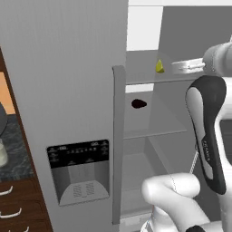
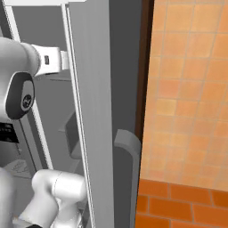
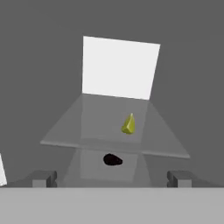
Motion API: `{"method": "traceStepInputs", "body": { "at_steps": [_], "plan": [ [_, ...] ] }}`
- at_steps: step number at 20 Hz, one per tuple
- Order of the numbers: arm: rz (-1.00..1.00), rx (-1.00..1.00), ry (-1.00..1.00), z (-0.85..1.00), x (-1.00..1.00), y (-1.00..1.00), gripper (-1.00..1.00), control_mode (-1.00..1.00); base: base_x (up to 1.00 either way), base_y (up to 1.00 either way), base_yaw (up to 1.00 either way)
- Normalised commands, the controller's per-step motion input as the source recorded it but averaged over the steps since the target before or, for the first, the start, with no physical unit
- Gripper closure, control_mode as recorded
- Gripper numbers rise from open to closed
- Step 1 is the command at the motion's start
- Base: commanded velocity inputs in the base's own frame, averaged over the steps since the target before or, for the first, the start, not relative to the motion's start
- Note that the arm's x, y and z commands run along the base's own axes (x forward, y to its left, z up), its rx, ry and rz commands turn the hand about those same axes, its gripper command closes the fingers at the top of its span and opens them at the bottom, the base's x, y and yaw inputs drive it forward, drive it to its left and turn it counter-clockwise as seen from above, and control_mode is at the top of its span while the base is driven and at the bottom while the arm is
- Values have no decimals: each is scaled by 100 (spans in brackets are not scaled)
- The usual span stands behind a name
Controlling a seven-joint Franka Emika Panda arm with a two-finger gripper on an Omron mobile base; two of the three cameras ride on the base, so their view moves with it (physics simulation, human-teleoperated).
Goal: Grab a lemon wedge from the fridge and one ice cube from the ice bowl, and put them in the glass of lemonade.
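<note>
The fridge [image 1: 68, 90] stands with its right door [image 2: 89, 111] swung open and its shelves showing. The lemon wedge [image 1: 159, 67], small and yellow-green, sits on the upper glass shelf [image 1: 145, 80]. My gripper [image 1: 177, 66] reaches in from the right at shelf height, a short way from the wedge. In the hand view the lemon wedge [image 3: 128, 124] lies ahead on the shelf, slightly right of centre, and the gripper [image 3: 112, 179] is open with nothing between its fingertips [image 3: 43, 178]. A pale glass-like thing [image 1: 2, 154], cut off by the left edge, stands on the dark counter.
A dark oval lump [image 1: 138, 103] lies on the shelf below the wedge, and it shows under the glass shelf as a dark lump [image 3: 112, 160]. The black dispenser [image 1: 79, 172] is on the left door. The open door's handle [image 2: 127, 178] and an orange tiled wall [image 2: 187, 89] are to the right.
</note>
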Motion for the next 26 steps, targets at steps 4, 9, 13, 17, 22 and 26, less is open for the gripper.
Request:
{"method": "traceStepInputs", "body": {
  "at_steps": [4, 9, 13, 17, 22, 26],
  "plan": [
    [0, -8, 20, -3, 100, -8, -100, -100, 0, 0, 0],
    [0, 0, 17, -68, 100, -26, -100, -100, 0, 0, 0],
    [0, -1, 17, -82, 100, -17, -100, -100, 0, 0, 0],
    [-13, -1, 17, -11, 100, -1, -100, -100, 0, 0, 0],
    [-15, 1, 22, 8, 89, 0, -100, -100, 0, 0, 0],
    [-1, 3, 16, -30, 100, -6, -100, -100, 0, 0, 0]
  ]
}}
